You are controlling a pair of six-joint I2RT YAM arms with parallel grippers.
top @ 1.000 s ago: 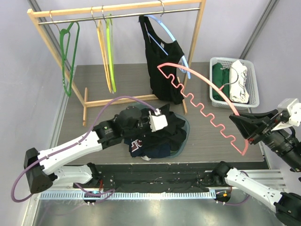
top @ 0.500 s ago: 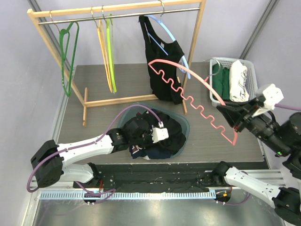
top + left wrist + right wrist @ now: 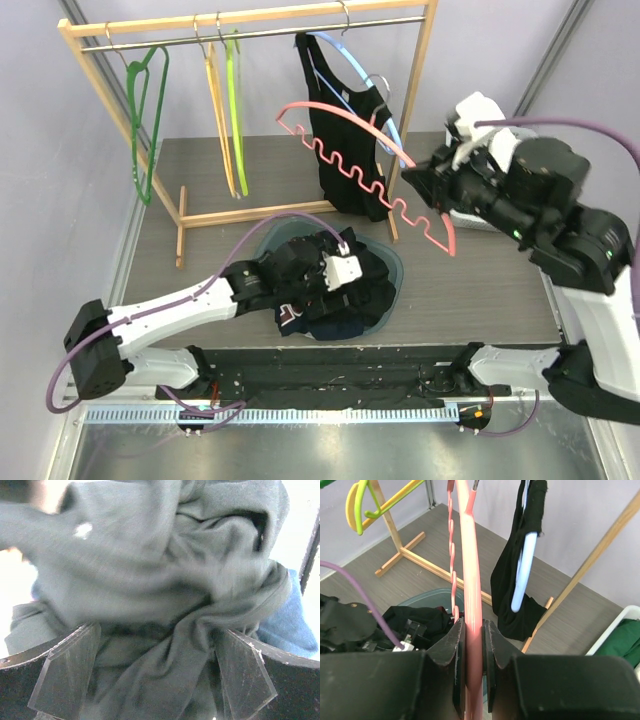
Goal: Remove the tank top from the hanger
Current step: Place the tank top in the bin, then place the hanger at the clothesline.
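The bare pink hanger [image 3: 300,105] [image 3: 470,555] is held in the air in front of the rack, with its wavy bar underneath. My right gripper [image 3: 432,185] [image 3: 472,627] is shut on the hanger's arm near its right end. A dark tank top [image 3: 370,275] [image 3: 160,580] lies crumpled on the clothes pile in the teal bin [image 3: 395,262]. My left gripper [image 3: 352,285] [image 3: 155,675] hangs low over that pile, open. Dark folds lie between its fingers, and neither finger pinches them.
The wooden rack [image 3: 250,17] at the back carries a green hanger [image 3: 148,110], a yellow and a lime hanger [image 3: 228,110], and another black top [image 3: 345,140] on a pale blue hanger. A white basket [image 3: 620,625] with green cloth stands at the right.
My left gripper has opened and let go of the dark garment on the pile. My right arm has swung the pink hanger up, left and back toward the rack.
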